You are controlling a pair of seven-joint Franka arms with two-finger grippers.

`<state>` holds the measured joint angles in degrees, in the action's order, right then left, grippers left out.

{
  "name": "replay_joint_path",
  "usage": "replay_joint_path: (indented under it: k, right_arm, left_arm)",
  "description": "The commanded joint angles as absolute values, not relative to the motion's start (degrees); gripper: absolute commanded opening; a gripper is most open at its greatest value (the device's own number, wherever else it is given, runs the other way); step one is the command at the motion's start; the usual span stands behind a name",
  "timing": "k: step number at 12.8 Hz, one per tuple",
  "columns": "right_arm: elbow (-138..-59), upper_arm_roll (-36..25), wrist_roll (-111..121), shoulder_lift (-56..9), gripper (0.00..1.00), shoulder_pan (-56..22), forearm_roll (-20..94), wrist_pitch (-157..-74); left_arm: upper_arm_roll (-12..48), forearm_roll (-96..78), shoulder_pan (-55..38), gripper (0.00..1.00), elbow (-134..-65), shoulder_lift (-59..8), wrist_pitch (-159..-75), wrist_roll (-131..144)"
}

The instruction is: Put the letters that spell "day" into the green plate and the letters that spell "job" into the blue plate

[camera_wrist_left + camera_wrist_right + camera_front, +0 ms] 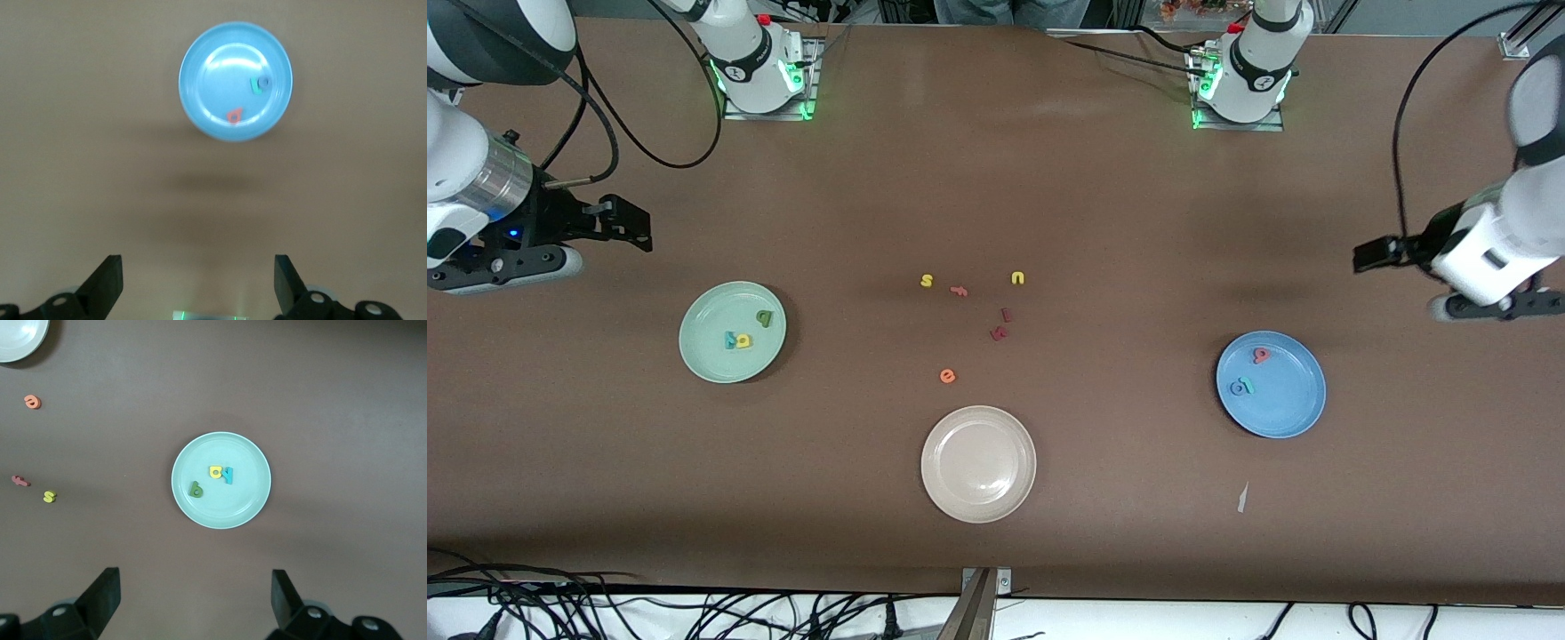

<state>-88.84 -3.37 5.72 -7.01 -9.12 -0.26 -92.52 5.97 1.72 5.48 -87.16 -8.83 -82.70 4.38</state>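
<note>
A big brown table [1049, 204] fills the scene, and the two robot arms stand at its ends, both up in the air, the right one still and the left one moving. The right gripper [627, 222] hangs over the bare table at the right arm's end, above the green plate [710, 356], with its fingers [100, 597] spread wide and holding nothing. The left gripper [1378, 253] hangs over the table at the left arm's end, above the blue plate [1289, 409], and its fingers [107, 283] are spread wide and hold nothing too. A beige plate [978, 463] sits in the middle, nearest the front camera. In the green plate lie the yellow letter [743, 340] touching the teal "y" [731, 340], with the olive-green letter [764, 316] just beside them. In the blue plate lie the salmon-pink "b" [1261, 355] and, a bit nearer the front camera, the blue "o" [1237, 388] touching the teal "j" [1248, 386]. Between the two plates some small letters lie loose on the table: a yellow "s" [927, 281], a pink "f" [959, 290], a yellow "u" [1017, 278], two dark red letters [1002, 324] and an orange "e" [947, 376]. Nothing sits between either gripper and its plate.
</note>
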Motion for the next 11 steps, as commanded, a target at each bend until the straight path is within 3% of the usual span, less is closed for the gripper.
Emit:
replay_joint_path:
  k: [1, 5, 9, 11]
  right_arm:
    - [-87.0, -3.4, 7.0, -7.8, 1.0, -8.9, 0.5, -91.3]
    - [-87.0, -3.5, 7.0, -7.7, 1.0, -8.8, 0.4, -91.3]
    - [-87.0, -3.4, 7.0, -7.7, 1.0, -8.8, 0.5, -91.4]
    - [-86.9, -3.4, 7.0, -7.8, 1.0, -8.9, 0.6, -91.6]
  left_arm:
    - [5.9, 0.4, 5.9, 1.0, -83.4, -7.2, -77.3, 2.6]
    - [6.2, 0.4, 6.3, 1.0, -89.7, -4.7, -86.3, 1.5]
    - [6.8, 0.4, 7.6, 1.0, -89.8, -5.3, -87.8, 1.6]
    - [10.4, 0.5, 11.1, 1.0, -89.7, -6.3, -88.5, 1.6]
